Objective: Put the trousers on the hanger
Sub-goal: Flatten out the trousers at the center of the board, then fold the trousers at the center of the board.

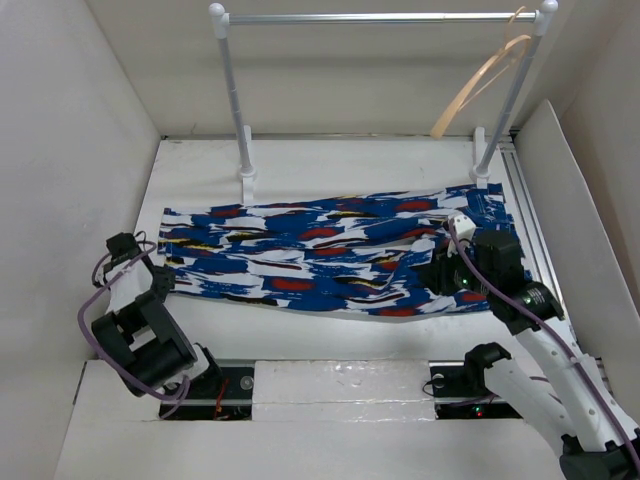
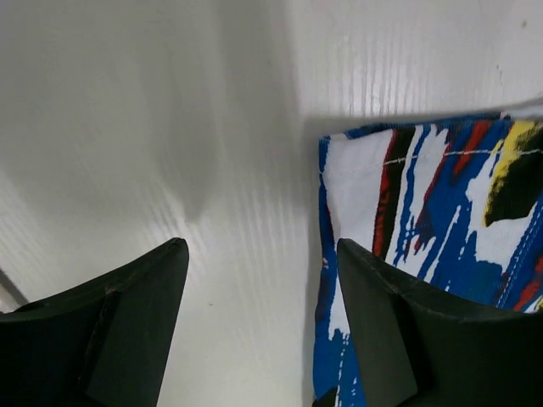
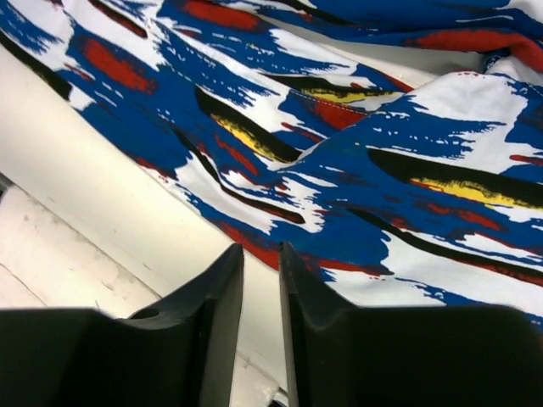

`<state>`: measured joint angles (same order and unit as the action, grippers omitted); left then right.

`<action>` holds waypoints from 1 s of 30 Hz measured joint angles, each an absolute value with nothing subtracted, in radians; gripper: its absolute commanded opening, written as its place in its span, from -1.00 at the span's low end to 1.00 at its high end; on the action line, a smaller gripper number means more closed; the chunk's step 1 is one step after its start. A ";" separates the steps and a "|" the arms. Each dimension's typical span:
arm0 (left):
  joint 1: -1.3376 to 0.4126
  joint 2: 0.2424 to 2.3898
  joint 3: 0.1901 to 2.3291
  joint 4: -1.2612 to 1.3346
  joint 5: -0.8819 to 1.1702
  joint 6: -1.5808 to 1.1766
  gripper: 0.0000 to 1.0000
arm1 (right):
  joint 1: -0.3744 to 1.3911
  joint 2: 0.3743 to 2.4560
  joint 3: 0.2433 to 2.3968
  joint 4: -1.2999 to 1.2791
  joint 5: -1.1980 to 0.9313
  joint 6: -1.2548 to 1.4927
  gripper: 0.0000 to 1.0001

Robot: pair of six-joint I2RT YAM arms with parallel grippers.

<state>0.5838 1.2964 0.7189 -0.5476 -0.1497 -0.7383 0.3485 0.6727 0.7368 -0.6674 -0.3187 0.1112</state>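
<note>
**Right gripper [image 3: 261,248] at the edge of the trousers [image 3: 356,161]**

The patterned trousers spread across the far and right side, rumpled into a raised fold toward the right. Bare white table [image 3: 97,191] shows on the left. The gripper's dark fingers [image 3: 212,326] stand close together with a slim gap, tips at the cloth's near edge. They do not pinch it.

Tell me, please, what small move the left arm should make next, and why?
Probably lower the left gripper a little and close it on the edge of the trousers. Its jaws stand open, one finger over the fabric, the other over the bare table, so the edge lies just inside the gap, not yet gripped.
</note>
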 measured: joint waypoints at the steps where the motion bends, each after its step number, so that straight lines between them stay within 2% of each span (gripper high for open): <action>1: 0.583 1.309 0.713 -0.542 -0.134 -0.743 0.32 | 0.348 0.673 0.737 -0.673 -0.319 0.111 -0.36; 7: 0.582 1.384 0.713 -0.452 -0.056 -0.765 0.10 | 0.349 0.676 0.737 -0.697 -0.323 0.110 -0.20; 8: 0.582 1.394 0.721 -0.448 -0.050 -0.766 -0.18 | 0.351 0.675 0.737 -0.699 -0.323 0.113 -0.16; 10: 0.583 1.414 0.723 -0.412 -0.033 -0.772 -1.00 | 0.355 0.672 0.737 -0.704 -0.321 0.121 -0.02; 12: 0.585 1.443 0.735 -0.382 -0.005 -0.765 -1.00 | 0.356 0.664 0.737 -0.706 -0.310 0.134 0.16; 15: 0.584 1.451 0.746 -0.369 0.006 -0.753 -1.00 | 0.352 0.661 0.737 -0.716 -0.269 0.159 0.28; 25: 0.588 1.233 0.816 -0.469 -0.076 -0.681 -1.00 | 0.177 0.772 0.756 -0.824 -0.058 0.267 0.12; 26: 0.598 1.219 0.813 -0.477 -0.073 -0.682 -1.00 | 0.163 0.790 0.771 -0.843 -0.035 0.279 0.13; 27: 0.606 1.200 0.806 -0.485 -0.070 -0.683 -1.00 | 0.148 0.809 0.793 -0.864 -0.002 0.293 0.23; 30: 0.619 1.111 0.774 -0.516 -0.045 -0.710 -1.00 | 0.101 0.859 0.850 -0.893 0.093 0.344 0.19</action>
